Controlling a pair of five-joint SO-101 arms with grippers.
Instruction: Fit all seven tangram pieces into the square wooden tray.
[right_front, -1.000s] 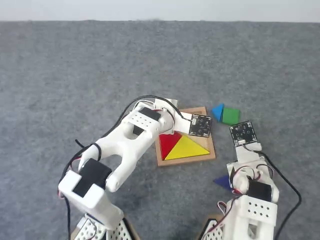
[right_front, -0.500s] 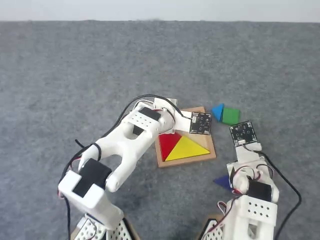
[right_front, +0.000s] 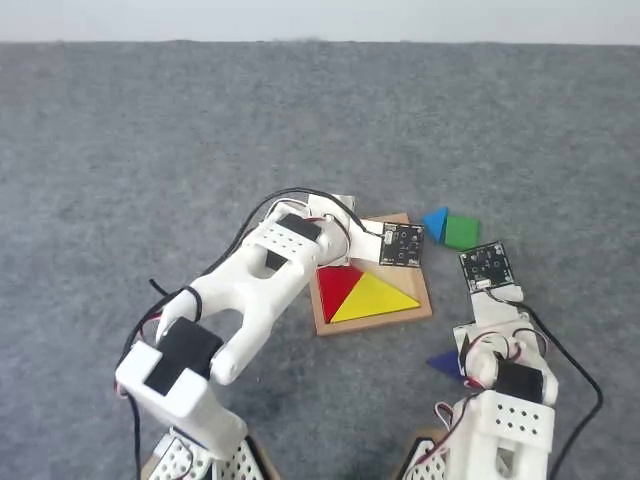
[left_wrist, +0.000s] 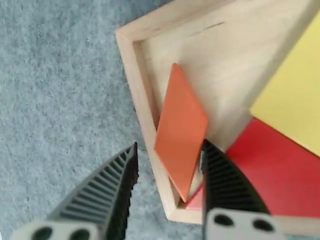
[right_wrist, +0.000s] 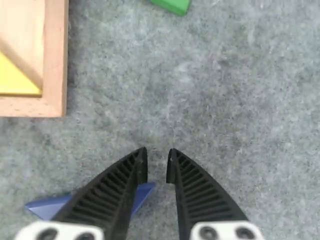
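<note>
The desk (left_wrist: 50, 100) lies under my left claw (left_wrist: 169, 150) and stretches away from its outer finger, covered in grey, fuzzy felt with a faintly mottled nap. The same grey covering runs ahead of my right claw (right_wrist: 156, 152) and on both sides of it, flat and without wrinkles. Far beyond both claws the grey surface ends in a straight edge. Behind that edge a pale, plain wall (right_front: 320, 20) runs across the whole width.

Red triangle (right_front: 335, 285) and yellow triangle (right_front: 372, 297) lie in the wooden tray (right_front: 380, 320); an orange parallelogram (left_wrist: 181, 130) leans, seemingly, against its wall.
</note>
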